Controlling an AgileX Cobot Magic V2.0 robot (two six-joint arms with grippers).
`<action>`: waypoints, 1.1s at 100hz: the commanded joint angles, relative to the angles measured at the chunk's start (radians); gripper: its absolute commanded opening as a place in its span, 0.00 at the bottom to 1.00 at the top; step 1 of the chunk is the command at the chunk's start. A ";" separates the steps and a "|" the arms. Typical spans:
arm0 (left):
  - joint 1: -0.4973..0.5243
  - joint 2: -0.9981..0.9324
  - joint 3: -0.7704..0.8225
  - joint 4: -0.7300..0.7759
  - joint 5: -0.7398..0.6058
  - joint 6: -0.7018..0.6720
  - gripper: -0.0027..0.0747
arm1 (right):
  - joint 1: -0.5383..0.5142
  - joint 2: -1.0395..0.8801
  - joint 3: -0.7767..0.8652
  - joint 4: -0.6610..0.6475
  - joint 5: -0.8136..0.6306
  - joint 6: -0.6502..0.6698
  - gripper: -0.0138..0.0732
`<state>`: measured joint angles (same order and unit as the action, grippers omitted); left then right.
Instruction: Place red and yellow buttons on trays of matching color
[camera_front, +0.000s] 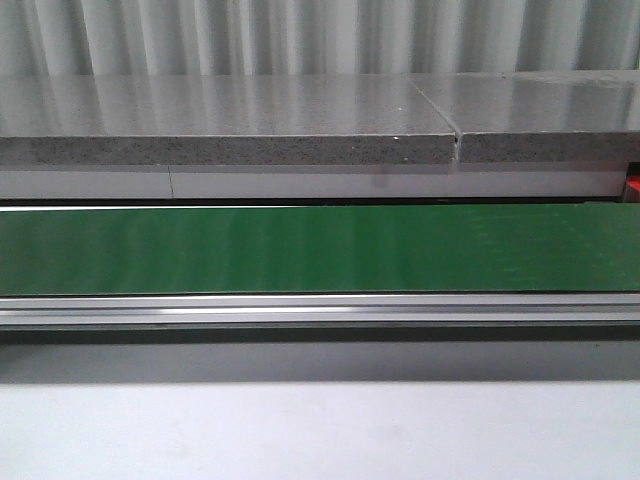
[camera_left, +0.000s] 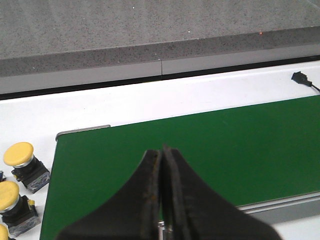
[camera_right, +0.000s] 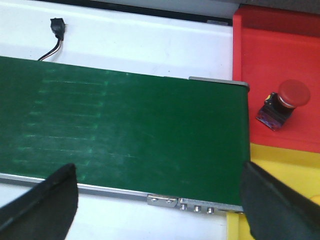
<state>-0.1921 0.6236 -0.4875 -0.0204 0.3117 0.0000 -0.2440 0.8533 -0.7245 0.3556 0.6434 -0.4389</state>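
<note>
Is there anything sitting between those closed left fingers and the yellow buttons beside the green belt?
Nothing visible does. In the left wrist view, the left gripper hangs shut over the green belt, and the nearest yellow buttons stand just off the belt's end on the white table, with bare surface between.

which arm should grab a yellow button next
Left, most likely. The yellow buttons sit beside the green belt in its wrist view only, though the left gripper is shut and must open.

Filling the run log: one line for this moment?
belt: bare | left claw: shut, empty | right claw: open | red button: on red tray | yellow buttons: waiting beside belt
</note>
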 joint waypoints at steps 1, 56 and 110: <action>-0.008 0.004 -0.028 -0.008 -0.084 -0.007 0.01 | 0.005 -0.062 0.002 0.015 -0.050 -0.013 0.90; -0.008 0.004 -0.028 -0.008 -0.084 -0.007 0.01 | 0.005 -0.135 0.021 0.016 -0.055 -0.013 0.08; -0.008 0.004 -0.028 -0.008 -0.084 -0.007 0.01 | 0.005 -0.135 0.021 0.016 -0.054 -0.013 0.08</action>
<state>-0.1921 0.6236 -0.4875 -0.0204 0.3117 0.0000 -0.2440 0.7250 -0.6795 0.3556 0.6488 -0.4407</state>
